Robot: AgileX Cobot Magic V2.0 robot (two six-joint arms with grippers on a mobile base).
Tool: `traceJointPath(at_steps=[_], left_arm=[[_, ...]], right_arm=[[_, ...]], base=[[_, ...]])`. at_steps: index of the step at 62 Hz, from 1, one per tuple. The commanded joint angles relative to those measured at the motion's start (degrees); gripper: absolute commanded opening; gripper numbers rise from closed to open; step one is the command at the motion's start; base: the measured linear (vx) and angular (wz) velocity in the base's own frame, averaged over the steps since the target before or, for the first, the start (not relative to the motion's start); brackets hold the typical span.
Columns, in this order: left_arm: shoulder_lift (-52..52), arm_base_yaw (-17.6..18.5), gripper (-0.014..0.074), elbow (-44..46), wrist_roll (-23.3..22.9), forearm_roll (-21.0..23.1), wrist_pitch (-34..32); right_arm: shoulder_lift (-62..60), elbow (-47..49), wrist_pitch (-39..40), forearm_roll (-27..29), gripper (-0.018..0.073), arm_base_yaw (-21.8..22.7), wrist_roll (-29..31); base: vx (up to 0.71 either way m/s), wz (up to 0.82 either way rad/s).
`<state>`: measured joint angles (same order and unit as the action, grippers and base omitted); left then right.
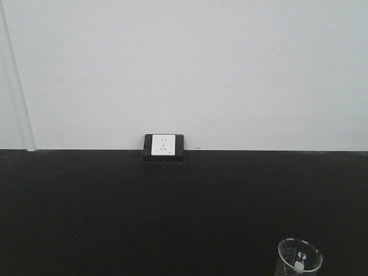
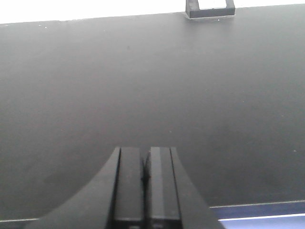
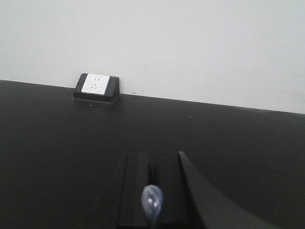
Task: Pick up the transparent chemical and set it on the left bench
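Note:
In the right wrist view, the bluish-white bulb of the transparent chemical dropper (image 3: 152,200) stands up from the seam between my right gripper's (image 3: 152,165) black fingers. The jaws are closed on it; its stem is hidden. The gripper hovers over a black worktop (image 3: 57,143). My left gripper (image 2: 144,152) is shut and empty, low over the same black worktop (image 2: 143,81). Neither gripper shows in the front view. The left bench with white bins is out of view.
A white socket in a black housing (image 1: 164,147) sits at the back of the worktop against the white wall; it also shows in the right wrist view (image 3: 96,86). A clear glass beaker with white markings (image 1: 299,256) stands at the front right.

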<state>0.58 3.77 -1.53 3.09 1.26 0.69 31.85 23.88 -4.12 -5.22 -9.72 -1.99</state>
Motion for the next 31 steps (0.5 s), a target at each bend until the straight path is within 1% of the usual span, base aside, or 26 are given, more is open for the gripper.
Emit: traceJointPath(at_steps=[1, 31], left_arm=[[1.1, 0.1, -0.0003, -0.93, -0.45, 0.04, -4.49], [1.1, 0.1, -0.0003, -0.93, -0.45, 0.04, -4.49]], right_arm=[[-0.06, 1.75, 4.12, -0.61, 0.0, 0.02, 0.44], [-0.06, 1.75, 3.41, -0.61, 0.0, 0.02, 0.44]], base=[[0.0, 0.0], [0.0, 0.0]])
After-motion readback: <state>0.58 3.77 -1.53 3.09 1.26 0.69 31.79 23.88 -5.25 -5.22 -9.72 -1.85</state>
